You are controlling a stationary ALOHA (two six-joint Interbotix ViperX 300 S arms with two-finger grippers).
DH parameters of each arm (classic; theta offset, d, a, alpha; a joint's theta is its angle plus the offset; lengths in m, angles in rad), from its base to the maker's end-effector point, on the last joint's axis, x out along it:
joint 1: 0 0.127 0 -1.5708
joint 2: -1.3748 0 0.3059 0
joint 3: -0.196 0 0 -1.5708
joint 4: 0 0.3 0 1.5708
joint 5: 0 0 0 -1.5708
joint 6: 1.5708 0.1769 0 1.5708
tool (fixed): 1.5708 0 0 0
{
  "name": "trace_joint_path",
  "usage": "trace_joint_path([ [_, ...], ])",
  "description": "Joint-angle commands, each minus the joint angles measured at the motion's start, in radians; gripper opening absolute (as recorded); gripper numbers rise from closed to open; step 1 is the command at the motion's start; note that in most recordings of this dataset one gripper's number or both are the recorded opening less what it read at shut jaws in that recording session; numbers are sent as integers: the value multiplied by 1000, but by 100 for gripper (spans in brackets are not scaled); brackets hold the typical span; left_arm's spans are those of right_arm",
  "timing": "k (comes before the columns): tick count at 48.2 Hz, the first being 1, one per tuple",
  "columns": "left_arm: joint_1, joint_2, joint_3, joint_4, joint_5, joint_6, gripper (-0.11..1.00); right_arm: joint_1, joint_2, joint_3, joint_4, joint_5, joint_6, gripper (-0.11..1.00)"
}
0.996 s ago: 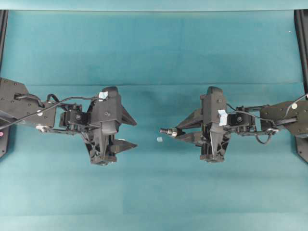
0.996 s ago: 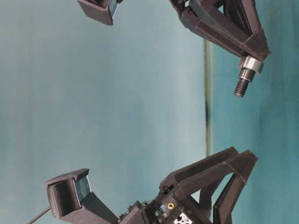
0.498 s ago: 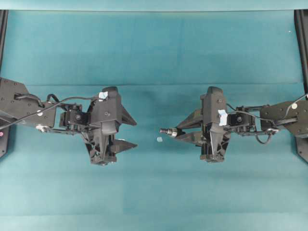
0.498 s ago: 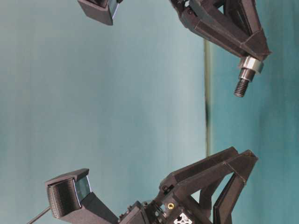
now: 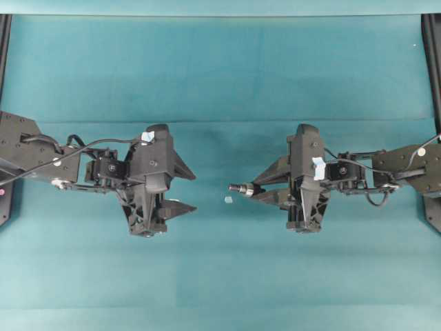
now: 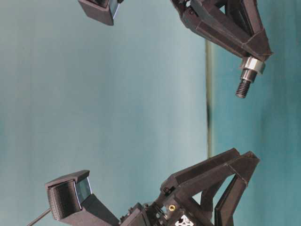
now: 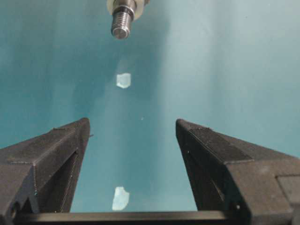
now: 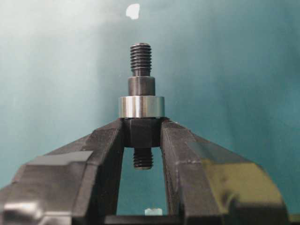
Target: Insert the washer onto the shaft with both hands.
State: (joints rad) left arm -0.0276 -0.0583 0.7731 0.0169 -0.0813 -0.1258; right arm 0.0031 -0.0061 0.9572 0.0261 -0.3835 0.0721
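Note:
My right gripper [image 5: 253, 190] [image 8: 142, 127] is shut on the dark thick part of the shaft [image 8: 141, 65]. The shaft's threaded end points left toward the other arm. The silvery washer [image 8: 141, 107] [image 6: 253, 65] sits around the shaft, right against the right fingertips. In the overhead view the shaft [image 5: 238, 187] juts out above the cloth. My left gripper [image 5: 195, 192] [image 7: 132, 124] stands open and empty a short way left of the shaft's tip [image 7: 121, 21]. The jaws face that tip across a gap.
A tiny pale white-blue bit [image 5: 228, 200] [image 7: 123, 80] lies on the teal cloth [image 5: 220, 69] between the grippers. A second pale bit [image 7: 120, 198] shows in the left wrist view. Black frame rails [image 5: 431, 41] run along the table's sides.

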Motion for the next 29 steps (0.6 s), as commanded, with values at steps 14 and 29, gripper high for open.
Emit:
trace_joint_path([
  [14,-2,-17,-3,2,-5,0,81,2,-8,-17,-2,-9,-3,0],
  [29,-2,-15,-12,3,-40,3,81,2,-8,-17,0,-9,-2,0],
])
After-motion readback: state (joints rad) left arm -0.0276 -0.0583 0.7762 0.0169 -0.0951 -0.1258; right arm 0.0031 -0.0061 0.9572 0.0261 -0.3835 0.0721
